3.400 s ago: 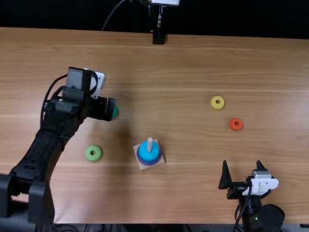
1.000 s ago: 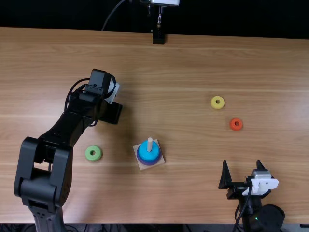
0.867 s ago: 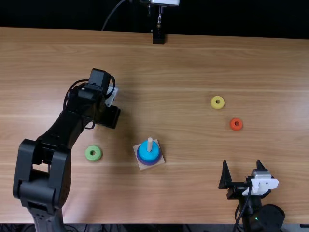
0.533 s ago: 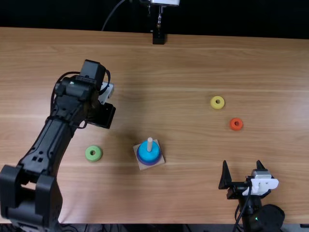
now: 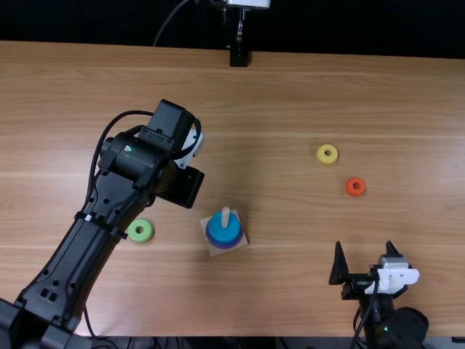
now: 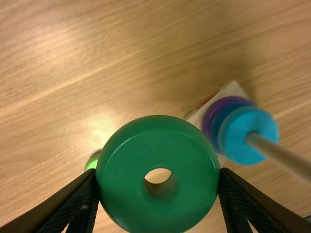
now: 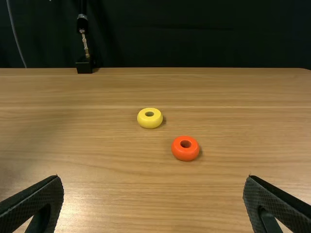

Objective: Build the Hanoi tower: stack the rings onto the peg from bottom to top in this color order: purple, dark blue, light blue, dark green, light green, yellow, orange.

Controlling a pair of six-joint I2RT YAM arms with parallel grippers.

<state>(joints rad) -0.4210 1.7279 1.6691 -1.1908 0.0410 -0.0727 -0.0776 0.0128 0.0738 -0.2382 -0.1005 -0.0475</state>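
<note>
My left gripper point(image 5: 186, 190) is above the table, up and left of the peg in the top view. In the left wrist view, the left gripper point(image 6: 158, 189) is shut on the dark green ring point(image 6: 158, 204), held by its sides. The peg point(image 5: 225, 214) stands on a square base point(image 5: 217, 250) with the light blue ring point(image 5: 224, 230) on top, dark blue point(image 6: 220, 127) under it and purple point(image 6: 214, 110) lowest. A light green ring point(image 5: 141, 230) lies left of the base. My right gripper point(image 5: 367, 265) stands open; the right wrist view shows that gripper point(image 7: 153, 189) with nothing between its fingers.
On the right side of the table point(image 5: 290, 94) lie a yellow ring point(image 5: 327, 154) and an orange ring point(image 5: 355, 187). A black stand point(image 5: 238, 55) is at the far edge. The left forearm passes close by the light green ring.
In the top view, the left gripper moved right toward the peg. The dark green ring, earlier beside its fingers, is now held in it. The right arm has kept still.
</note>
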